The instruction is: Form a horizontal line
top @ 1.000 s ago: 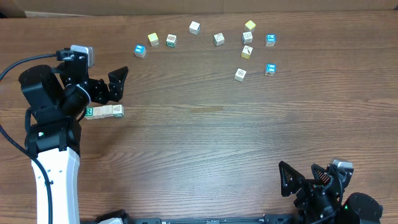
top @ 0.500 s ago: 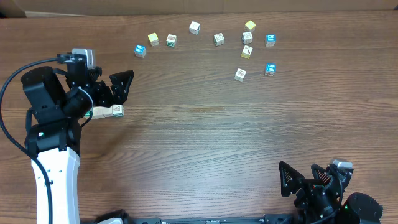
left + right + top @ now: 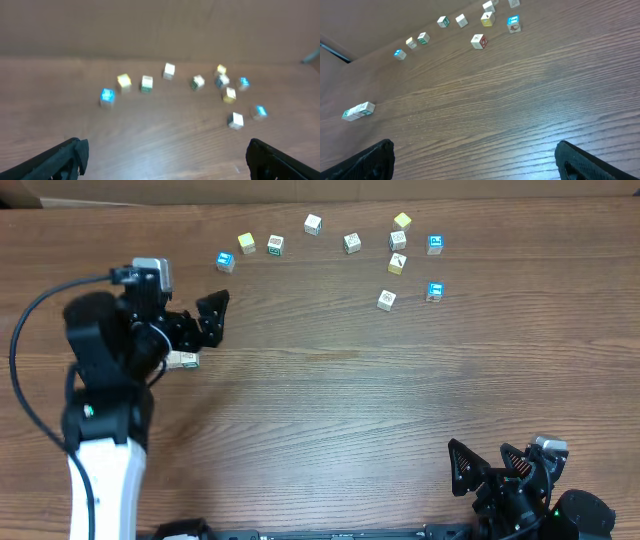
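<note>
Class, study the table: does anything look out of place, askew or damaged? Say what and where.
Nothing looks damaged or spilled. The loose cubes lie scattered along the far side, while the short row sits apart by the left arm.

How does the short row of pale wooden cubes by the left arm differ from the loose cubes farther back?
The short row of pale wooden cubes lies touching end to end; the loose wooden cubes stand apart, scattered. From overhead the left arm hides part of the row; the loose cubes show fully. Both are small, on the wooden table.
</note>
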Robot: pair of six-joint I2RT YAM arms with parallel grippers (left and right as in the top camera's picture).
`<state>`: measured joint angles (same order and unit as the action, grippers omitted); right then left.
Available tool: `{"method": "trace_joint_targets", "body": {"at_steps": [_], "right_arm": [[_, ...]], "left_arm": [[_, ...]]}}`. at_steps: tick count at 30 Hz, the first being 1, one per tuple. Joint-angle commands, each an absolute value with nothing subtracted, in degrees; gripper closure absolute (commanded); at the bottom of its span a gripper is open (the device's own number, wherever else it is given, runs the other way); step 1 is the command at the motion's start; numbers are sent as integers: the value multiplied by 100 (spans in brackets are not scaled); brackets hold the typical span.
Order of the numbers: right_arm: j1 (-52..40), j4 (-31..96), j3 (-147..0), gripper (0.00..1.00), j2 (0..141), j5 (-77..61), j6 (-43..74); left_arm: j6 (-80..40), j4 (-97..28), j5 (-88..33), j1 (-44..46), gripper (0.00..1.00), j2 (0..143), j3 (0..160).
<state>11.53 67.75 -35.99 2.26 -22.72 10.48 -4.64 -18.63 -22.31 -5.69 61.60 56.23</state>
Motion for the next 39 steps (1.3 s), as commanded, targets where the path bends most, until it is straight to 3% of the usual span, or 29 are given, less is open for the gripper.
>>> {"method": "trace_joint_targets", "body": {"at_steps": [1, 23, 39], "right_arm": [[1133, 6766, -3562, 0, 263, -2324, 1052], [1133, 6766, -3562, 0, 263, -2324, 1052], [1133, 6766, -3562, 0, 263, -2324, 1052]], "left_arm": [[-648, -1527, -1297, -351, 0, 5317, 4998], [-1841, -416, -274, -353, 0, 499, 211], [-1800, 106, 447, -668, 1, 14, 25]]}}
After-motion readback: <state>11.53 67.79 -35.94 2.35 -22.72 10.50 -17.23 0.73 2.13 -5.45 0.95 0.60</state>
